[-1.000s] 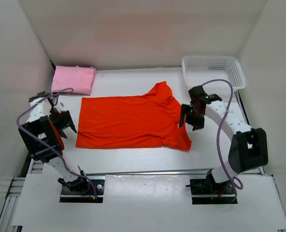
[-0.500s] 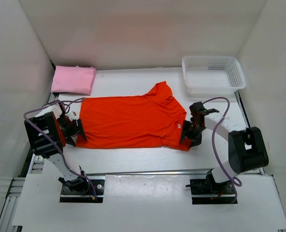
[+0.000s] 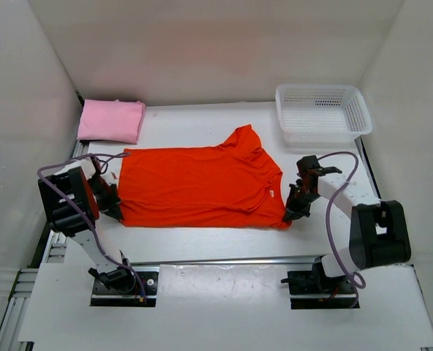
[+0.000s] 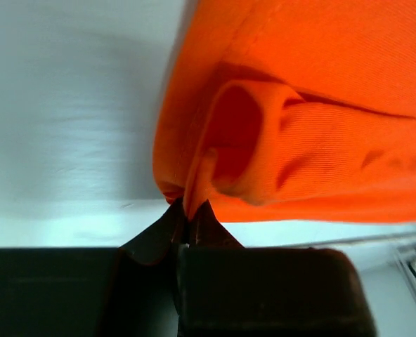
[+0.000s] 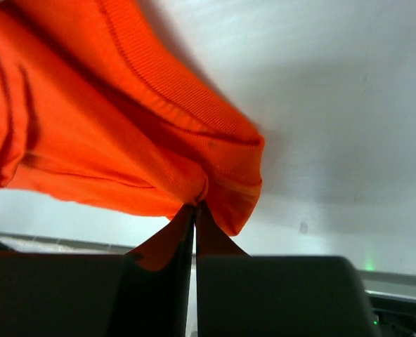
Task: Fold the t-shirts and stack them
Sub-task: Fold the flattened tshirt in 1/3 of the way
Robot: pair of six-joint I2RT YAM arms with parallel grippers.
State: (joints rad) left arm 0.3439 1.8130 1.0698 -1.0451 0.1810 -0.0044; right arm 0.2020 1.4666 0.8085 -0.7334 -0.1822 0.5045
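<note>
Both sets of jaws are clenched on the orange-red t-shirt (image 3: 202, 186). It lies spread flat in the middle of the surface (image 3: 202, 238) with its collar end toward the right.

Your left jaws pinch a small fold of cloth at the near corner of the bottom hem. Your right jaws pinch the near corner of the collar end, its ribbed edge bunched where they meet. Gripping the two near corners at once looks like the setup for lifting the near edge and carrying it over toward the far edge. Raise both ends level, or the fold will skew.

The pink t-shirt (image 3: 112, 120) sits folded at the far left corner, well apart, and is probably where the stack belongs. A white mesh basket (image 3: 322, 110) stands at the far right. The surface is white and matte, boxed in by plain white walls (image 3: 202, 44) on three sides.
</note>
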